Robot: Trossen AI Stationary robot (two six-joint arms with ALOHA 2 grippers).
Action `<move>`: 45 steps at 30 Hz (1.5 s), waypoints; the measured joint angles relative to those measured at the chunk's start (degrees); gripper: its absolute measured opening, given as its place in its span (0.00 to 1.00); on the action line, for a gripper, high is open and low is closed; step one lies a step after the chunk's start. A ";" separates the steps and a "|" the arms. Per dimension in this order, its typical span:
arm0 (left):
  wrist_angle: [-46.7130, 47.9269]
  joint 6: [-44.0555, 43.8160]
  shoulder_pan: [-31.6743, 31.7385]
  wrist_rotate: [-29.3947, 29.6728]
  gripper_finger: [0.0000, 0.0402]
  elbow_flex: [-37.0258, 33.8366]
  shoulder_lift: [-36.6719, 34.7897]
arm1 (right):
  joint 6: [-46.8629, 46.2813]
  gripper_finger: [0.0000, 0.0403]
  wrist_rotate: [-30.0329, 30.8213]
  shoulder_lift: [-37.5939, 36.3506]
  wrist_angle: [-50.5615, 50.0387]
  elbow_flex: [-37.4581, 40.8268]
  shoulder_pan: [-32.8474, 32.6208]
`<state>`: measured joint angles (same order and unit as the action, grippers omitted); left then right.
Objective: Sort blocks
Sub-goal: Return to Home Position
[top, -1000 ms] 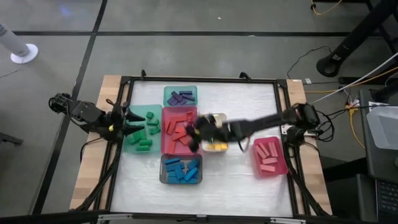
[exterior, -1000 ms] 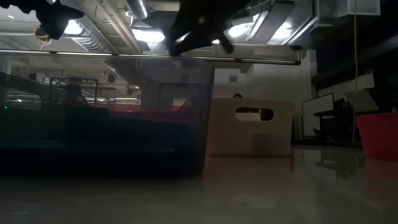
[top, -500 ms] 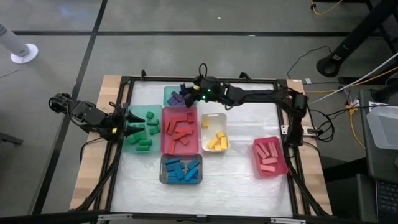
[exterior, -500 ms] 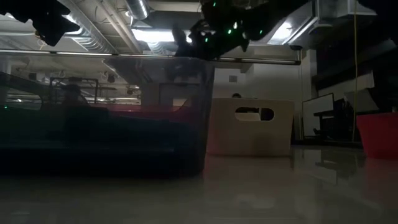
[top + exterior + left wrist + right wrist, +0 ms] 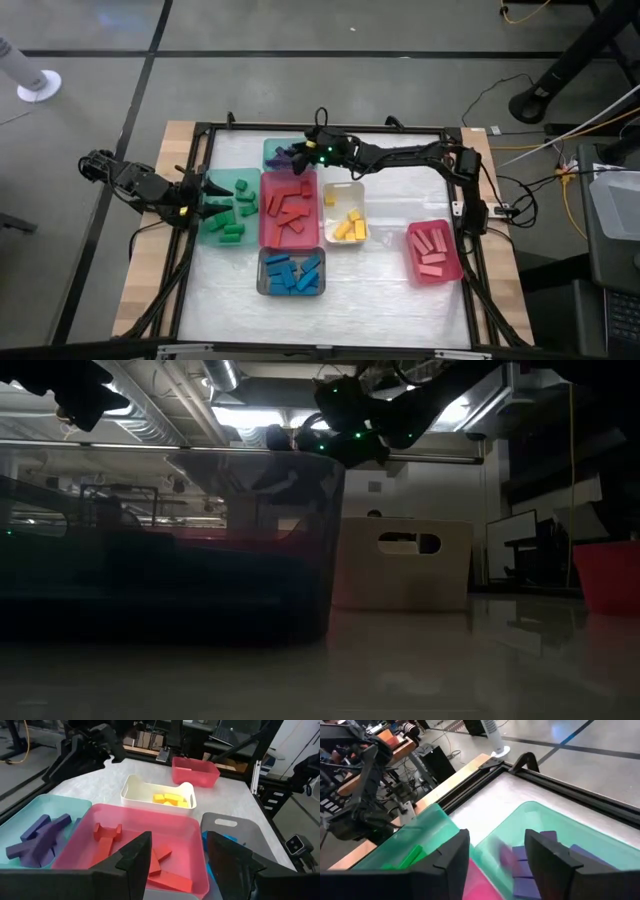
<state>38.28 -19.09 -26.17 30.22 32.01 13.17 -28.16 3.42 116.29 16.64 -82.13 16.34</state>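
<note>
Several purple bar blocks [image 5: 42, 837] lie flat in the translucent teal plastic tray [image 5: 270, 147] at upper centre of the high view, directly beneath the right end effector [image 5: 300, 153], which is part open and empty. Some of their long axes are crossed, some shared. The left end effector [image 5: 207, 190], likewise part open, is parked farther off, at left.

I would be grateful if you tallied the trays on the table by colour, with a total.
Green trays: 2
Pink-red trays: 2
White tray: 1
Grey tray: 1
Total: 6
</note>
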 joint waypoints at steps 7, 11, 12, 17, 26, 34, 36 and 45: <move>-5.98 1.54 0.02 0.05 0.44 -1.85 -0.02 | -0.02 0.50 -6.30 -0.15 -1.25 -4.35 1.84; -14.45 4.44 0.01 0.01 0.44 -5.58 -0.02 | -0.01 0.49 -18.32 -0.39 -7.15 -11.15 4.10; -16.94 4.79 0.00 0.03 0.44 -6.73 -0.02 | -0.02 0.49 -22.31 -0.39 -9.50 -13.11 4.89; -28.82 9.40 0.02 -0.13 0.44 -13.27 0.00 | 0.42 0.49 -44.69 -0.46 -19.40 -23.07 9.01; -57.77 12.34 0.74 -0.26 0.44 -28.52 -0.07 | 10.15 0.49 -52.94 -10.16 -30.51 -26.18 12.83; -61.42 10.43 9.21 -0.18 0.44 -31.43 -0.12 | 28.70 0.49 -32.89 -24.58 -62.49 -26.18 14.40; -61.72 10.78 11.78 -0.71 0.44 -31.43 -0.37 | 30.64 0.49 -28.43 -28.32 -68.48 -25.52 14.38; -61.24 10.95 18.65 -6.27 0.44 -31.43 -1.20 | 29.75 0.49 -13.69 -52.86 -72.61 -6.07 14.55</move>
<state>-22.96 -8.14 -7.53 23.94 0.58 11.97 1.59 -10.27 63.43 -55.96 -88.20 30.89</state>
